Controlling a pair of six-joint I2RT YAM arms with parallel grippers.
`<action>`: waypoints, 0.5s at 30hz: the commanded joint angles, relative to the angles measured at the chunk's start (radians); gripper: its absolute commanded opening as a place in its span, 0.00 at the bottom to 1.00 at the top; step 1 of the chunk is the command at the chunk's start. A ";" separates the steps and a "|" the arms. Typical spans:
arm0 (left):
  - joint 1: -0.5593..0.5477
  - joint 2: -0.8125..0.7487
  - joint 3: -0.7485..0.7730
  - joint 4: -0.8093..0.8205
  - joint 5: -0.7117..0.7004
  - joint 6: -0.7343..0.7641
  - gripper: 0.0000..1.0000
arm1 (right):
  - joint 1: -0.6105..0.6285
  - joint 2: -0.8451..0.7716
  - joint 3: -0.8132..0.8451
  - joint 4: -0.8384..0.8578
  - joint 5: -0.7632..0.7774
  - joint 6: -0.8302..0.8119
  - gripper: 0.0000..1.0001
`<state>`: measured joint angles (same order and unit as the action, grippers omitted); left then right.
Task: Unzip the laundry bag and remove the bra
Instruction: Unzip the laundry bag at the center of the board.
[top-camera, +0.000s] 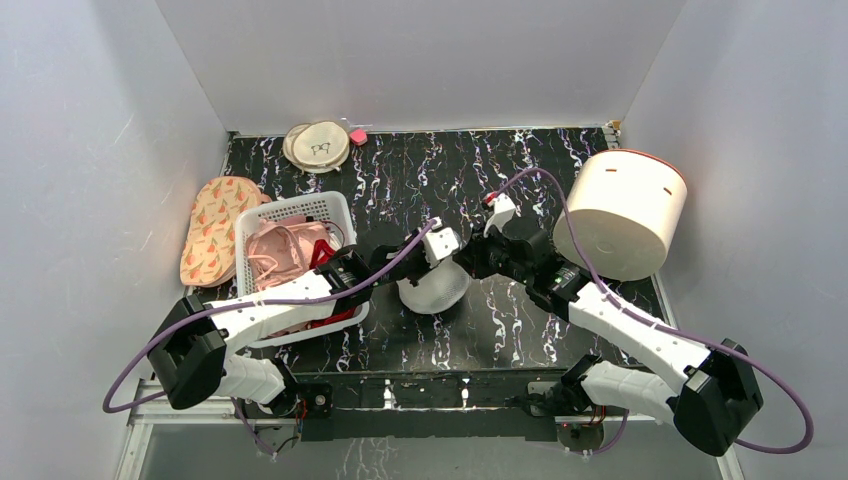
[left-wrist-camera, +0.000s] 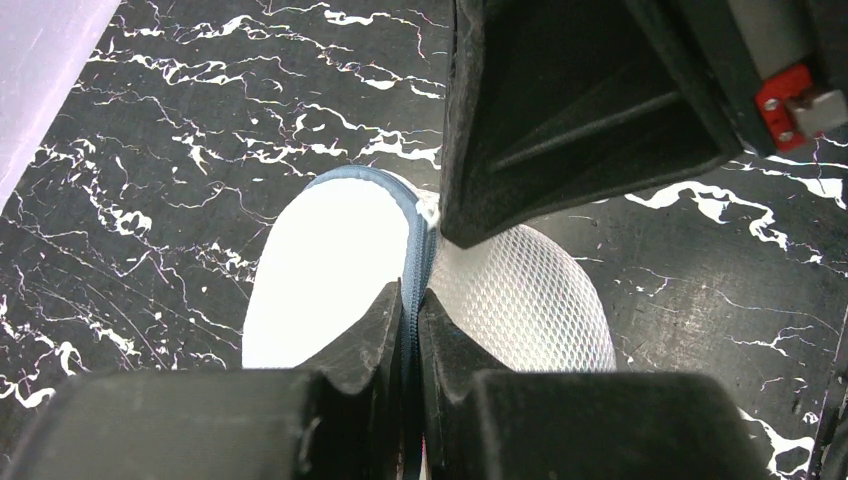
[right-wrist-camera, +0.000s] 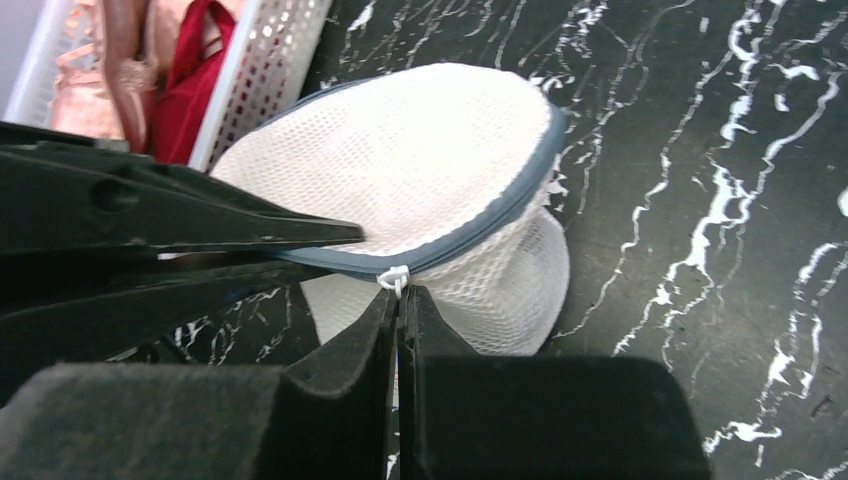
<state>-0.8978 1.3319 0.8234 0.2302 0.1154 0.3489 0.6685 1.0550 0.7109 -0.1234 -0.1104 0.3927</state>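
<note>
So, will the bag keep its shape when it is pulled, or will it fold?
The bag probably folds: its mesh looks thin, and the lower half is crumpled. It seems light for its size, so it may slide on the glossy table unless held.

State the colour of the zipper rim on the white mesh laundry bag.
Grey-blue zipper rim; clearest in the right wrist view.

No words, brands or numbers can be read anywhere. The only mark is a small dark scribble on the upper round disc (top-camera: 321, 146), far out beyond the left hand (left-wrist-camera: 411, 305) and off to its left. It is too small to tell lettering from drawing.
</note>
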 joint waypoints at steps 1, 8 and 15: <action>0.002 -0.051 0.014 0.021 -0.039 0.015 0.02 | -0.015 0.000 0.047 -0.045 0.145 0.009 0.00; 0.003 -0.056 0.011 0.023 -0.054 0.020 0.00 | -0.097 0.012 0.009 -0.050 0.122 0.042 0.00; 0.002 -0.050 0.014 0.022 -0.061 0.018 0.00 | -0.190 -0.028 0.003 -0.045 0.031 0.034 0.00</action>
<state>-0.8989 1.3312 0.8230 0.2466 0.0937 0.3595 0.5365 1.0729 0.7105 -0.1696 -0.0849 0.4374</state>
